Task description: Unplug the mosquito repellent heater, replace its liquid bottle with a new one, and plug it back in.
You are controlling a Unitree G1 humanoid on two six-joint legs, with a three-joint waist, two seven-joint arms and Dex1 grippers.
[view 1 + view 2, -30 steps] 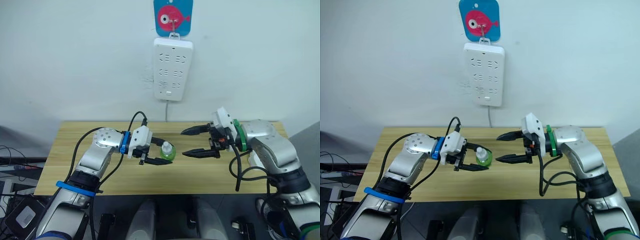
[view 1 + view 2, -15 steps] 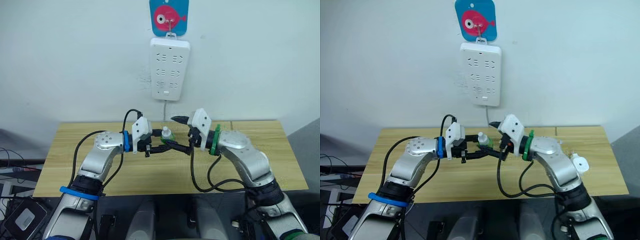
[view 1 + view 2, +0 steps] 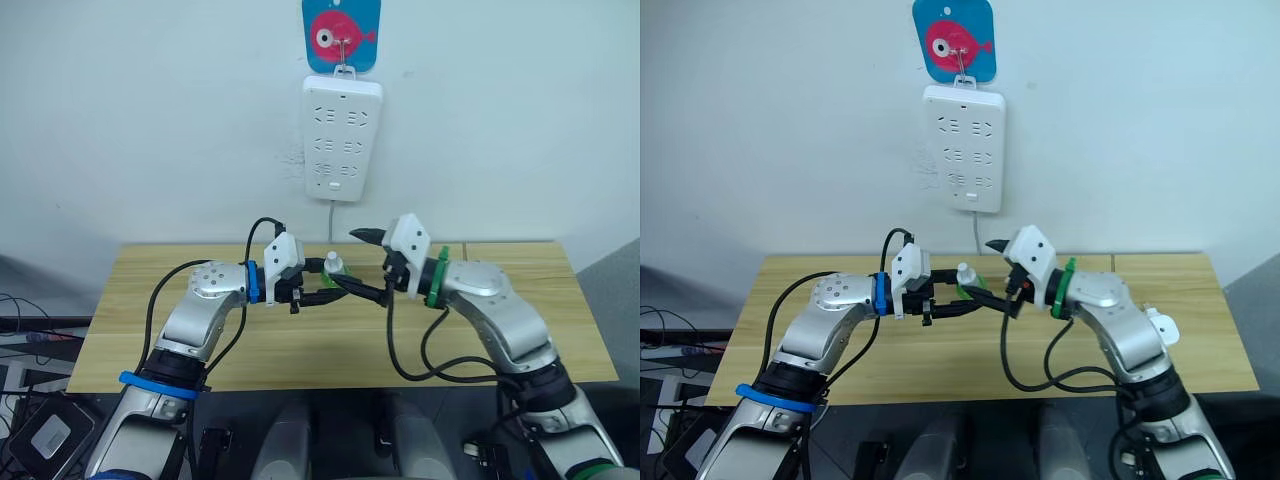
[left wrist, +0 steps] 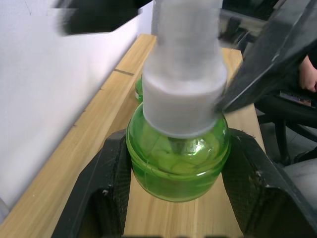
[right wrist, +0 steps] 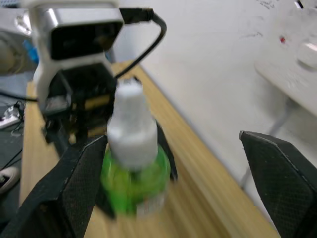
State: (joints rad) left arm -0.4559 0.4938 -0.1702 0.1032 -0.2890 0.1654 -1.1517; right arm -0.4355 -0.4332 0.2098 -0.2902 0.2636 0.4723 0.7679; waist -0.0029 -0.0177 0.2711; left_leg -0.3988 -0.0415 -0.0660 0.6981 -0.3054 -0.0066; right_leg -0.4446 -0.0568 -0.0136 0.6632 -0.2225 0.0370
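A green liquid bottle (image 3: 334, 275) with a white cap (image 4: 184, 89) stands upright in my left gripper (image 3: 322, 290), which is shut on its green body over the middle of the table. My right gripper (image 3: 353, 262) is open. One finger passes behind the cap and the other reaches in beside the bottle. In the right wrist view the bottle (image 5: 133, 183) stands between my right fingers (image 5: 282, 178), closer to one of them. The mosquito repellent heater (image 3: 1160, 328), small and white, lies on the table to the right of my right arm.
A white power strip (image 3: 343, 138) hangs on the wall above the table's back edge, under a blue plaque with a pink fish (image 3: 341, 35). Its cord drops behind the wooden table (image 3: 130, 300).
Over the last second my left gripper carried the bottle toward the back. My right gripper swung left until its open fingers came around the bottle's cap. My left gripper has barely moved in the last half second, but my right gripper is still moving.
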